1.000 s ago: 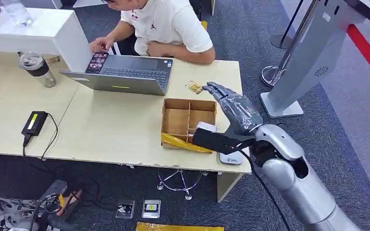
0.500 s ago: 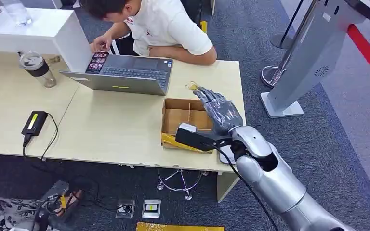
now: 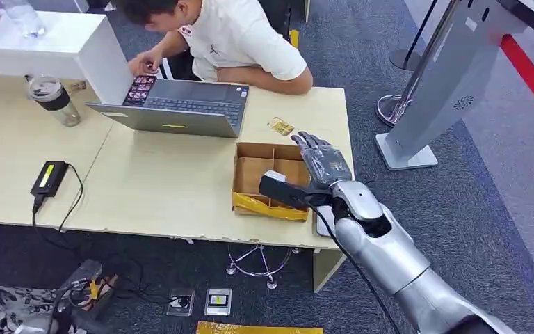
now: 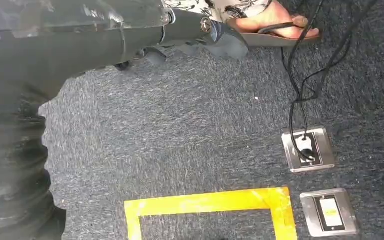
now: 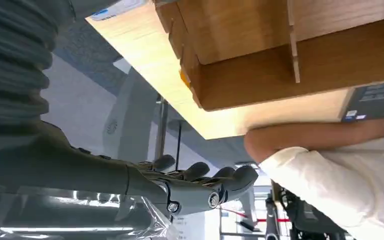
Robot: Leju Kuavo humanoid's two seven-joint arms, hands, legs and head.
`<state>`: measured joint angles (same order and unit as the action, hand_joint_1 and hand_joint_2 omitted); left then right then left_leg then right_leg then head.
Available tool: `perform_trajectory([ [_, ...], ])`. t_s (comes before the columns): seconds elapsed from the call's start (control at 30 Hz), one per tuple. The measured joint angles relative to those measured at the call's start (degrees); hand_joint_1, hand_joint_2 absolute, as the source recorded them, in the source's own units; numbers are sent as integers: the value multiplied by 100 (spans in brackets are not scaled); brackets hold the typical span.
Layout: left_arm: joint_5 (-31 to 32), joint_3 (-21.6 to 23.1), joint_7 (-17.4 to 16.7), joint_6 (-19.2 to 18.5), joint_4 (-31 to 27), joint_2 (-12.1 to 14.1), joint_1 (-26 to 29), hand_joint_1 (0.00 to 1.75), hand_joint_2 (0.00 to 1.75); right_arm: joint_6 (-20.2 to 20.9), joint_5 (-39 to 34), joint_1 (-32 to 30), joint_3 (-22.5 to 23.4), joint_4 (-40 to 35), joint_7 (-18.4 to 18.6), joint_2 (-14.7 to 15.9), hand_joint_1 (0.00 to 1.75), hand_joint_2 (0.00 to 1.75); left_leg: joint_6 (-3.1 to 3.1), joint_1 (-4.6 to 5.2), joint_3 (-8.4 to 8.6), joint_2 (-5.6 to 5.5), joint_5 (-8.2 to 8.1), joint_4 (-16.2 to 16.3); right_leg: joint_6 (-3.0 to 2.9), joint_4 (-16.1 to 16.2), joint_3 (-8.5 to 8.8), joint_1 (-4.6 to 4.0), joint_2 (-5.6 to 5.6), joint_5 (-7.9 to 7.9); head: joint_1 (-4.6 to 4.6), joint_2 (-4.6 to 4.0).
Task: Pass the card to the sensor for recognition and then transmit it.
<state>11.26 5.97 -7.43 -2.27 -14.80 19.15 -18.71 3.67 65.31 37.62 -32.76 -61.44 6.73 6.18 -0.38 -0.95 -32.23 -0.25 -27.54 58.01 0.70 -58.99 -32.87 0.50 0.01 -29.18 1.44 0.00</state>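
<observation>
1. Right hand (image 3: 323, 163) is shown above the right side of the cardboard box (image 3: 272, 178), fingers extended and slightly apart; nothing is seen held in it.
2. In the right wrist view the same hand (image 5: 190, 182) is seen flat and empty, with the divided box (image 5: 280, 55) beside it.
3. The box is placed at the desk's (image 3: 160, 188) front right corner, its front edge taped in yellow. A white object seen near the wrist is part of the wrist's camera mount, not the card.
4. A small yellow item (image 3: 280, 126) lies on the desk between the box and the far edge, just beyond the fingertips; its identity is uncertain.
5. The sensor (image 3: 332, 228), judged to be the pale pad at the desk's front edge below the wrist, is largely hidden by the arm.
6. The step in hand is judged to be the reach for the card: the fingers should be lowered to the small yellow item on the desk beyond the box, likely the card, and the card pinched by an edge.
7. The left hand's state cannot be told from the left wrist view.
</observation>
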Motion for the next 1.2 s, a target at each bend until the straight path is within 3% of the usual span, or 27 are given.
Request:
perform_trajectory([
  [0.37,28,-26,-2,0,2,0,4,0,175,595,-33,-191,131,-313,225,-6,0,175,0,0,2,4,0,0,0,0,0,0,3,0,0,0],
  [0.9,74,-243,142,90,7,11,116,0,175,680,-122,-208,715,-1874,232,232,0,175,0,1,3,5,0,1,-2,1,0,1,5,2,0,0],
  [1.2,92,-409,195,94,7,22,192,0,175,1322,-192,-352,769,-2391,208,247,0,175,-1,0,2,5,0,0,-3,0,1,0,2,2,-2,0],
])
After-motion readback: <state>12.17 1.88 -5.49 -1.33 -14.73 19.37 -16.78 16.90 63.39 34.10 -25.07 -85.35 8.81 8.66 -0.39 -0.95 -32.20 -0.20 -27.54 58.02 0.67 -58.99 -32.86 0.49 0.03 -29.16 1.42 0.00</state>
